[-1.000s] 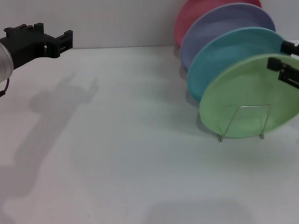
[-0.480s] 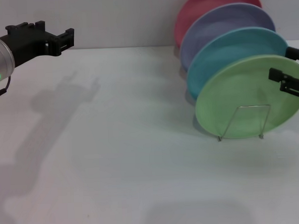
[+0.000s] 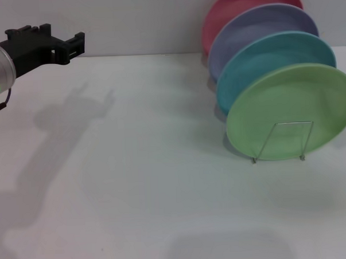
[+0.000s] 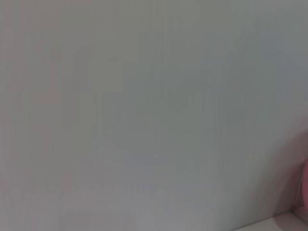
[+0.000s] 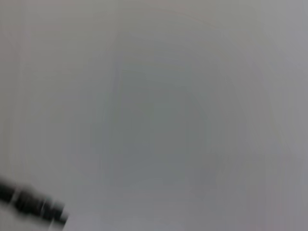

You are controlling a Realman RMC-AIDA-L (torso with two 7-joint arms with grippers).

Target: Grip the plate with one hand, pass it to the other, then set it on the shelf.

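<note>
The light green plate (image 3: pixel 292 104) stands on edge in the front slot of the wire shelf (image 3: pixel 289 124), leaning against the sky-blue plate (image 3: pixel 262 59). Nothing holds it. My left gripper (image 3: pixel 71 45), on the arm with the green ring, hangs open and empty at the far left, well away from the plates. My right gripper is out of the head view past the right edge. The right wrist view shows only a blurred pale surface and a dark blurred shape (image 5: pixel 33 204).
A lavender plate (image 3: pixel 254 25) and a pink plate (image 3: pixel 236 6) stand behind the sky-blue one in the same shelf. The white table (image 3: pixel 140 165) spreads left and in front of the shelf. A pink edge (image 4: pixel 305 187) shows in the left wrist view.
My right gripper, which was at the green plate's right rim, has drawn away to the right and left the view. The plate settled a little to the left. The left arm has barely moved.
</note>
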